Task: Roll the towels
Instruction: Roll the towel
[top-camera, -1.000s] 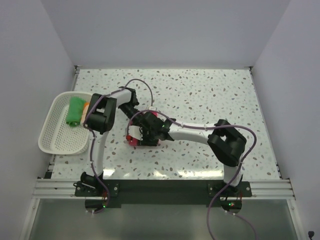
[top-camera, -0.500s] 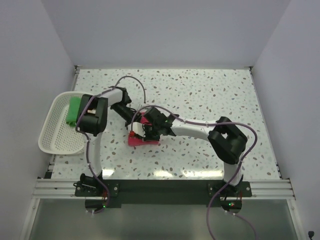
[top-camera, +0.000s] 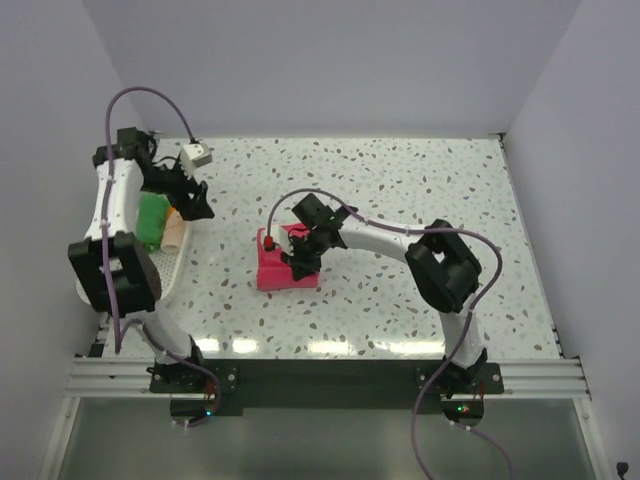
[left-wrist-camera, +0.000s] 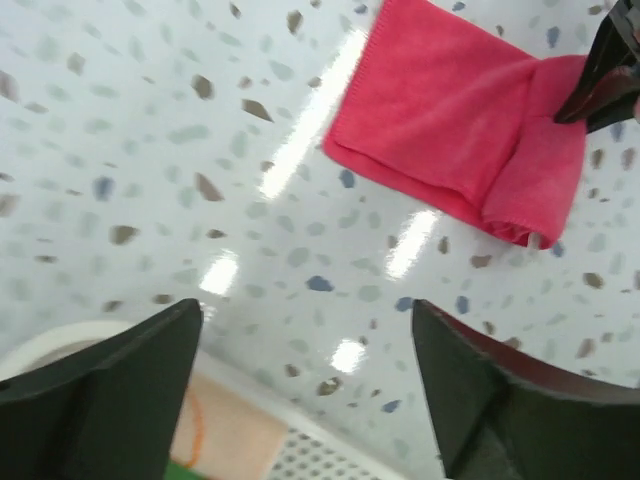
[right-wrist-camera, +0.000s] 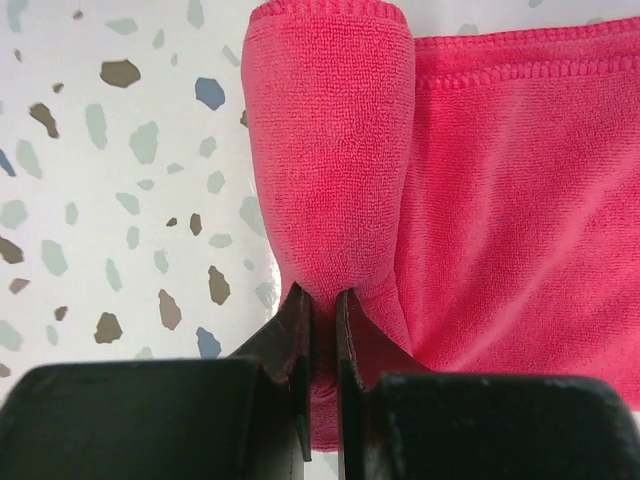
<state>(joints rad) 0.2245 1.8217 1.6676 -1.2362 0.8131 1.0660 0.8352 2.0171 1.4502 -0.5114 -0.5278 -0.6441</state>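
Engulfing right pincer (right-wrist-camera: 322, 303): pink towel (right-wrist-camera: 330, 150) fold

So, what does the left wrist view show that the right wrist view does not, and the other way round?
Only the left wrist view: the white basket with the peach towel in it, and the open left gripper above the table. Only the right wrist view: the right gripper shut on the rolled end, close up. Both: the pink-red towel, partly rolled, on the speckled table.

Bright overhead light glares off the table (left-wrist-camera: 300, 140).
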